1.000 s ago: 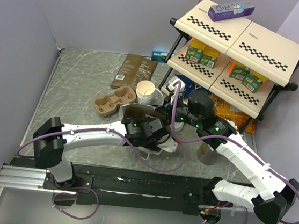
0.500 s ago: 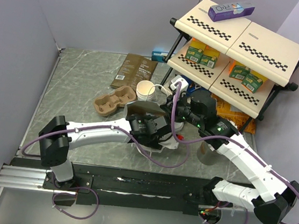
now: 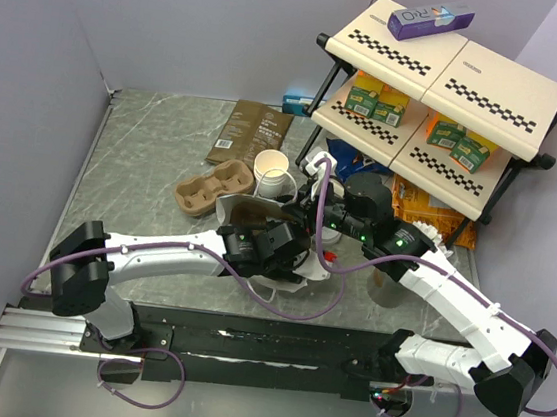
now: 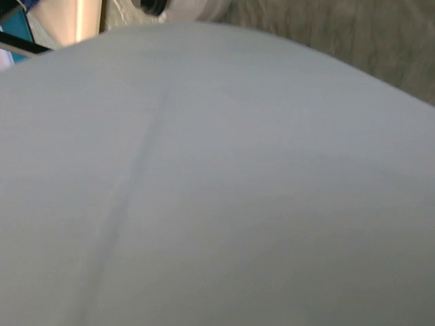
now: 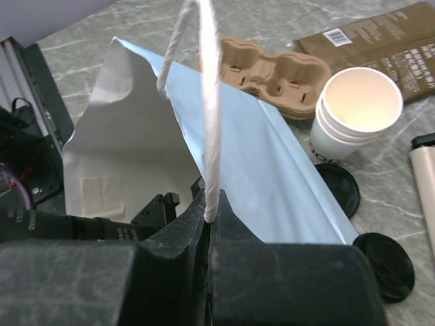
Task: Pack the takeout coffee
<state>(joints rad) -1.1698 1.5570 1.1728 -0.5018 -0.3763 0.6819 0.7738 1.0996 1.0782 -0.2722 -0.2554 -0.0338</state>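
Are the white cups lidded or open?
Open: the white cups show a bare tan inside; two black lids lie flat beside them.

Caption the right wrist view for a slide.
Right gripper pinches the white bag's handle; stacked lidless cups, two loose black lids and carrier sit beyond.

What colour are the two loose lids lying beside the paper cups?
Black. The lids lie on the table beside the white cups; the right wrist view shows them best.
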